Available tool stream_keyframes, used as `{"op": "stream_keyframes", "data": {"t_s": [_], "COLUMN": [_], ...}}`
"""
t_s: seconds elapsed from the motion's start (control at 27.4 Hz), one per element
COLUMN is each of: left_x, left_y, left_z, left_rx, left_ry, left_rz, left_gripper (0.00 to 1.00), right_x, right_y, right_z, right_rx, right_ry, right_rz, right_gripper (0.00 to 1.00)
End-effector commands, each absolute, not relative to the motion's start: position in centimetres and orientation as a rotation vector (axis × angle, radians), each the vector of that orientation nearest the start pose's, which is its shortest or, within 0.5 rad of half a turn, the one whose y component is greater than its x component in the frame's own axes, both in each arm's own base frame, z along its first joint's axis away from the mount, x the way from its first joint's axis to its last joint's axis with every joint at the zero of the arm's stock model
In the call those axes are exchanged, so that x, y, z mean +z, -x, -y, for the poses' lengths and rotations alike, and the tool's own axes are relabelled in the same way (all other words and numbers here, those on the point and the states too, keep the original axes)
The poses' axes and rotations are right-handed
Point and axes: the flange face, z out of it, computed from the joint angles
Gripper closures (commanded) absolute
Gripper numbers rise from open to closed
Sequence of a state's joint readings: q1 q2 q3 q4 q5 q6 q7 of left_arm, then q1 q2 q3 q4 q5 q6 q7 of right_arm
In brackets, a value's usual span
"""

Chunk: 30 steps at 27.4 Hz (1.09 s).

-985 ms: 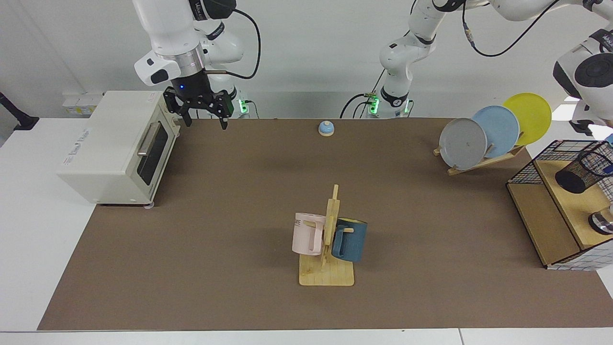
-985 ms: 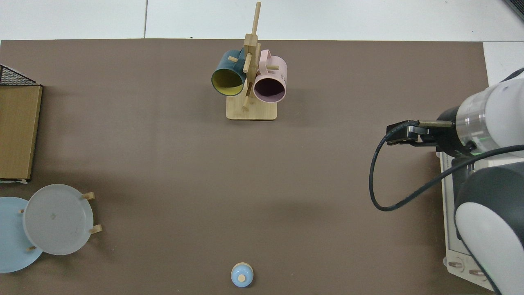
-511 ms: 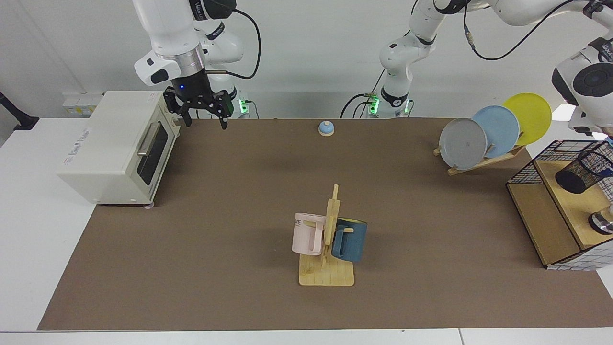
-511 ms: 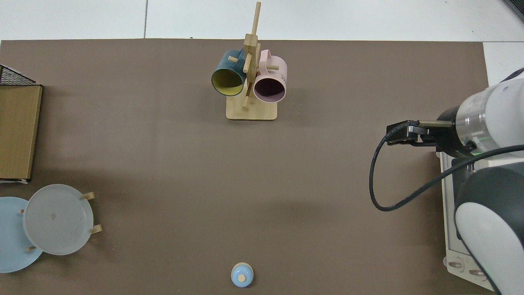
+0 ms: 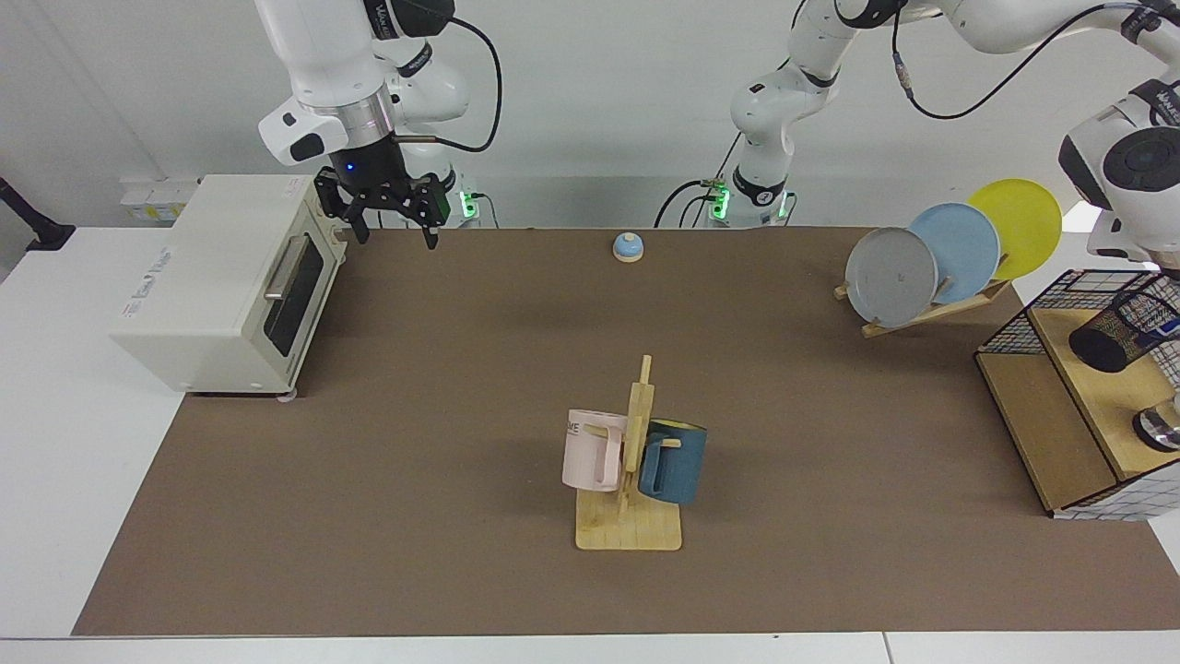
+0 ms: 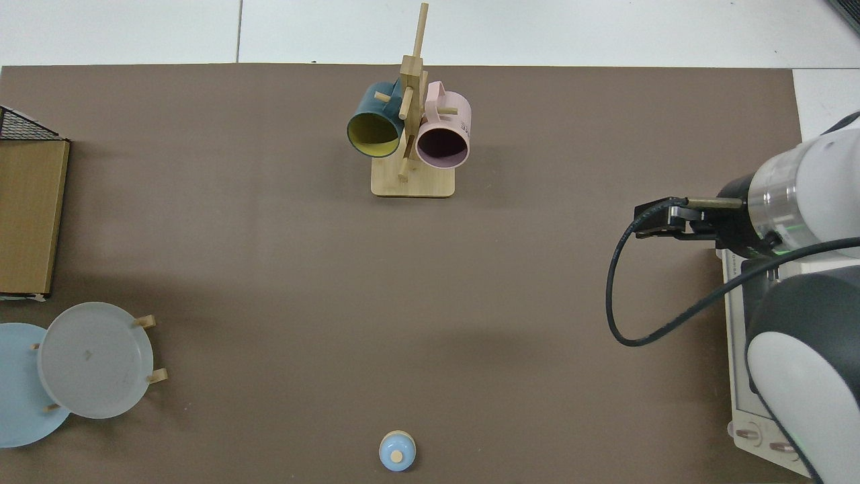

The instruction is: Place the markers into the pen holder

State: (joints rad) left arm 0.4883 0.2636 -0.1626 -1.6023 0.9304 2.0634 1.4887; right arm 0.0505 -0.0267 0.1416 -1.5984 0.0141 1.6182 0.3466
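Observation:
The pen holder (image 5: 1120, 330), a black mesh cup, stands on the wooden shelf inside the wire basket (image 5: 1009, 325) at the right edge of the facing view. A bluish patch shows through its mesh; I cannot make out the markers as such. The left arm's wrist (image 5: 1134, 171) hangs just above the holder, and its gripper is cut off by the view's edge. My right gripper (image 5: 395, 238) hovers open and empty at the far left beside the toaster oven, waiting. In the top view the right gripper is visible at the right, and the holder is out of view.
A white toaster oven (image 5: 230, 286) sits at the left. A wooden mug rack (image 5: 631, 461) with a pink and a blue mug stands mid-table. A small blue bell (image 5: 628, 246) is at the back, a plate rack (image 5: 931, 258) beside the basket, and a shiny metal object (image 5: 1162, 426) on the shelf.
The left arm's wrist has shifted slightly down and inward over the basket. The right arm has not moved.

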Motion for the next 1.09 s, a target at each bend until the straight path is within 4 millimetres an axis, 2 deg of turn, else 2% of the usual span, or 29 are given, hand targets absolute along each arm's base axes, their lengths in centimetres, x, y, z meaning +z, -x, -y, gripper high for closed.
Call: {"op": "stream_keyframes", "data": {"t_s": [0.0, 0.95, 1.06], "left_x": [51.46, 50.65, 50.61], "left_y": [-60.65, -60.33, -60.27], "left_z": [-26.42, -27.13, -27.38], "left_rx": [0.664, 0.653, 0.656], "left_ry": [1.772, 1.79, 1.793], "left_rz": [-1.692, -1.744, -1.742], "left_gripper": [1.0, 1.0, 0.89], "right_x": [62.9, 62.91, 62.91], "right_y": [-54.08, -54.1, -54.1], "right_z": [-10.6, -10.59, -10.59], "right_rx": [-0.081, -0.084, -0.084], "right_ry": [3.09, 3.092, 3.092], "right_rz": [-0.258, -0.256, -0.256], "right_gripper": [0.0, 0.0, 0.0]}}
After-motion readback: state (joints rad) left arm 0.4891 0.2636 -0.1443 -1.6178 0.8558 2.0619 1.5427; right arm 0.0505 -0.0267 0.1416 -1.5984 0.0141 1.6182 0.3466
